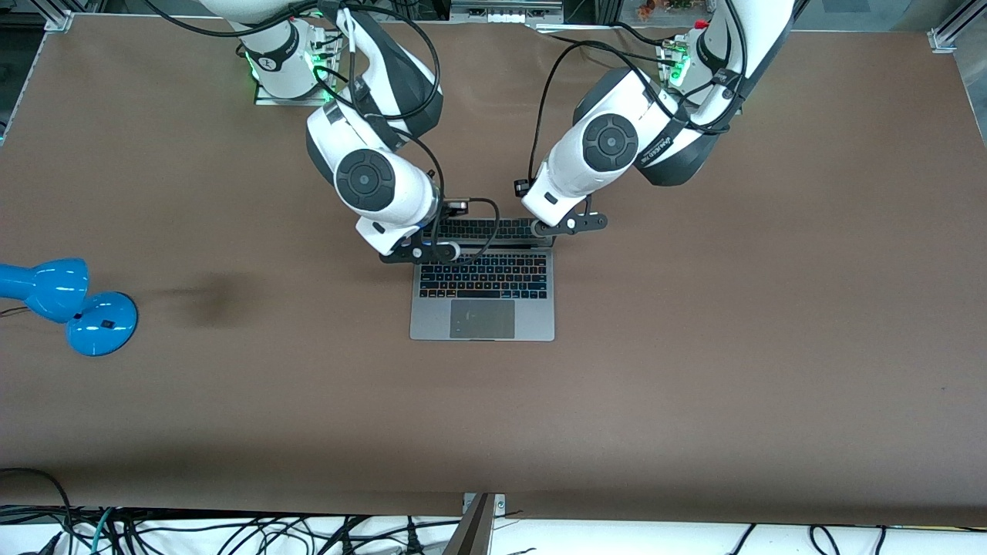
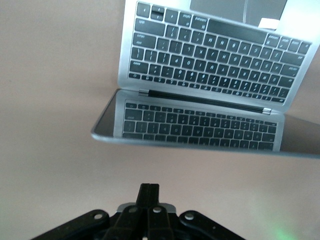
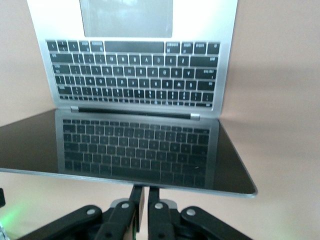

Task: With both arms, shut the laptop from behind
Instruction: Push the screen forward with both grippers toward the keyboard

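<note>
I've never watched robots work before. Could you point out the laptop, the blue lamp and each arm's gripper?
laptop (image 1: 482,318): front view, on its trackpad.
blue lamp (image 1: 100,324): front view, on its round base.
right gripper (image 3: 141,200): right wrist view, between its fingertips.
left gripper (image 2: 148,192): left wrist view, between its fingertips.

- We see the laptop (image 1: 482,308) in matt grey metal, its screen (image 3: 135,150) glossy black, mirroring the keys.
- The surface (image 1: 694,347) looks matt brown.
- The lamp (image 1: 69,304) is glossy blue.
</note>
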